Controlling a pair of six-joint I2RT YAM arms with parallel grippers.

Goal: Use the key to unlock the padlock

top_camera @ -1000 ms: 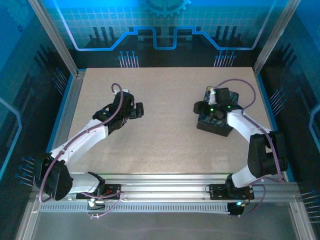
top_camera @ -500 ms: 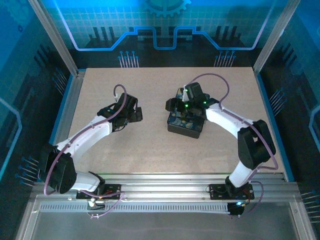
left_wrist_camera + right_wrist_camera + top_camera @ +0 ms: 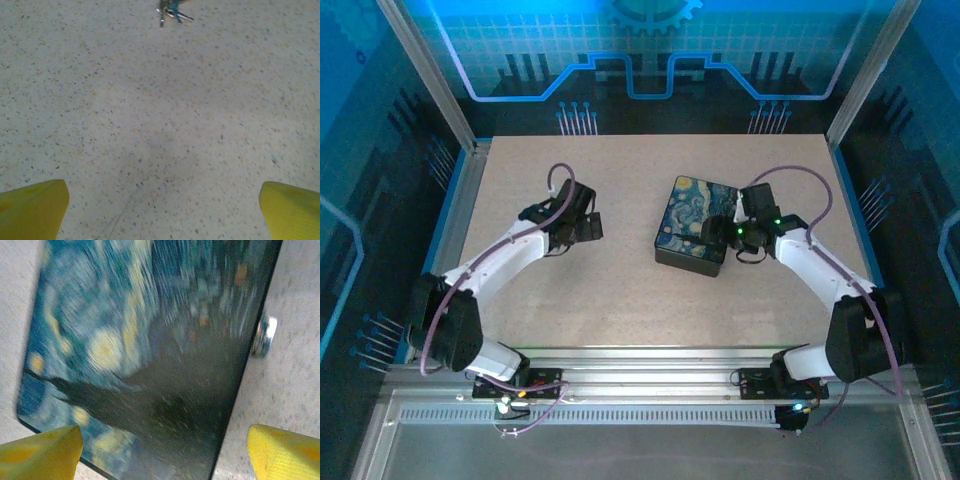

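Note:
A small bunch of thin dark-grey keys point(image 3: 170, 11) with a bluish ring lies on the speckled tabletop, far ahead of my left gripper point(image 3: 162, 205), which is open and holds nothing. In the top view the left gripper point(image 3: 588, 226) hovers left of centre. My right gripper point(image 3: 716, 236) is open over the right edge of the black box with the blue-yellow swirled lid point(image 3: 692, 222). In the right wrist view its yellow fingertips point(image 3: 42, 450) straddle that edge. A small silvery metal piece point(image 3: 264, 336) juts from the box's side. I cannot tell whether it belongs to the padlock. No brass body shows.
The box point(image 3: 140, 340) sits near the table's centre. Aluminium frame rails point(image 3: 650, 365) run along the near edge, with blue enclosure walls on the other sides. Bare tabletop point(image 3: 620, 290) lies between the arms.
The right gripper slid the box leftward to the table's centre, then drew back to its right edge. The left gripper shifted only slightly.

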